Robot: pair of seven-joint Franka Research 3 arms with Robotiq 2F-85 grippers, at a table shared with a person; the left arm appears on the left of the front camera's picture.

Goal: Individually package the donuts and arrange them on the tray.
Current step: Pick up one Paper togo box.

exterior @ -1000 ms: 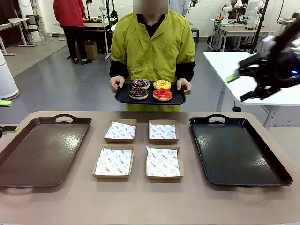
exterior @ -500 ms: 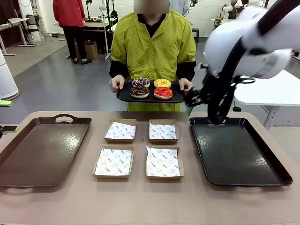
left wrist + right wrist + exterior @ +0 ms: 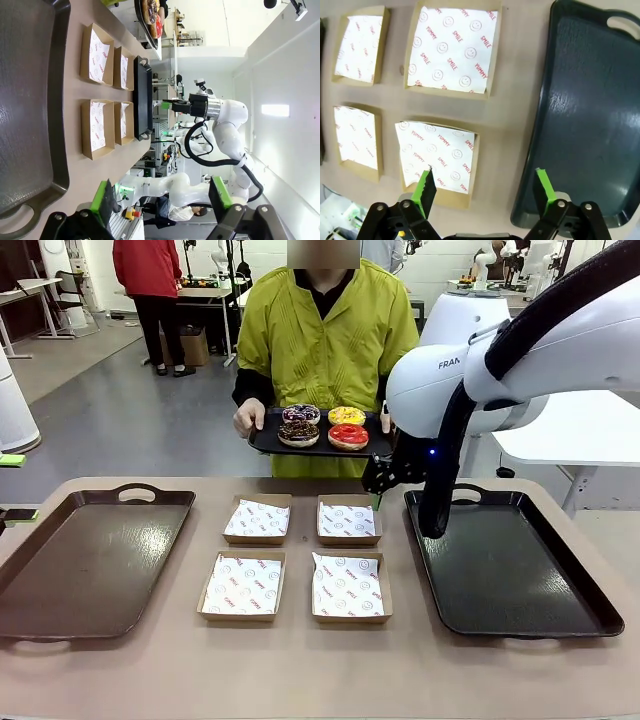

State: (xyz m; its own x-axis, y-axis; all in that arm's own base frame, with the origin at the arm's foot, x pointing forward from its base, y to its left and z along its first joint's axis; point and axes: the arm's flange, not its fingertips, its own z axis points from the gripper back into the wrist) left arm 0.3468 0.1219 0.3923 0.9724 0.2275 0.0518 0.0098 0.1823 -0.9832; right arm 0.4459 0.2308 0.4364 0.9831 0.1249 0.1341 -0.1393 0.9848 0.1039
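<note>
Donuts [image 3: 323,426], four in number, sat on a small black tray [image 3: 320,452] held by a person, just beyond the right gripper [image 3: 485,187]. Its jaws stood released and empty, spread above a paper-lined box [image 3: 437,160] and the large black tray [image 3: 585,115]. Left gripper [image 3: 160,196]: likewise released, empty, with the brown tray [image 3: 25,100] ahead of it.

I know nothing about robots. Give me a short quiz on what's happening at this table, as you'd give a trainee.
1. Fill in: the jaws of the right arm stand ____ (open or shut).
2. True or false: the donuts already sit in the boxes.
3. Who holds the small tray that bears the donuts?
A) the person
B) the right arm
C) nobody; it lies on the table

Key: 1 open; 2 false; 3 A.
</note>
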